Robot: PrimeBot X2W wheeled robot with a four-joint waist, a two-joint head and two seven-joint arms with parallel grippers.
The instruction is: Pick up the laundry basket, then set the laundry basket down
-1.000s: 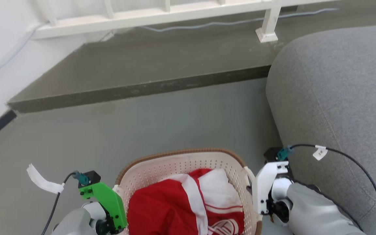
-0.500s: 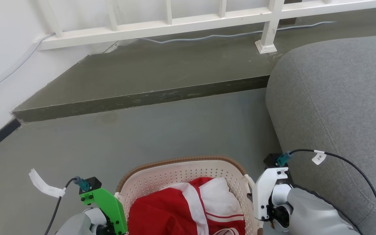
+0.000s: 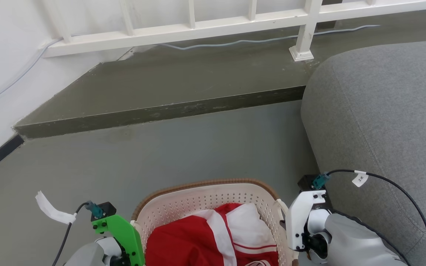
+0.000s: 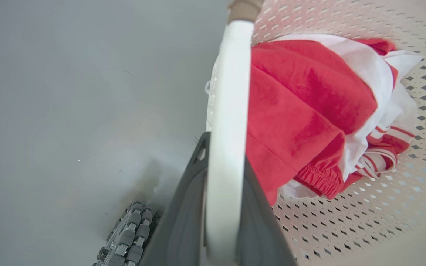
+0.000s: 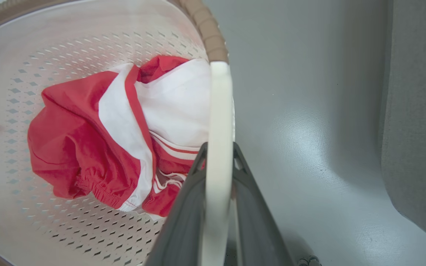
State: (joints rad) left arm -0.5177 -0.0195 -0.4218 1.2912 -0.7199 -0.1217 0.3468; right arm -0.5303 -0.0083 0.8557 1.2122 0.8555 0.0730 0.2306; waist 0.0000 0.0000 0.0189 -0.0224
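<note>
The laundry basket (image 3: 205,183), cream-white and perforated with a brown rim, sits at the bottom centre of the head view with red-and-white clothes (image 3: 205,240) inside. My left gripper (image 4: 223,147) is shut on the basket's white left loop handle (image 4: 227,92), one dark finger on each side. My right gripper (image 5: 218,147) is shut the same way on the right loop handle (image 5: 218,103). In the head view the green left wrist mount (image 3: 118,231) and the white right wrist mount (image 3: 303,218) flank the basket; the fingers are hidden below them. I cannot tell whether the basket touches the floor.
A grey sofa (image 3: 383,111) stands close on the right, next to my right arm. Ahead, a raised dark step (image 3: 161,107) carries a white railing (image 3: 198,31) and a cable (image 3: 235,40). A white wall is at left. Grey floor (image 3: 179,155) lies in front. A grey roller wheel (image 4: 128,240) shows below.
The head camera tilted, so the whole picture shifted down at first. Since half a second ago the basket and both wrists have sunk slightly in the head view. Both grips are unchanged.
</note>
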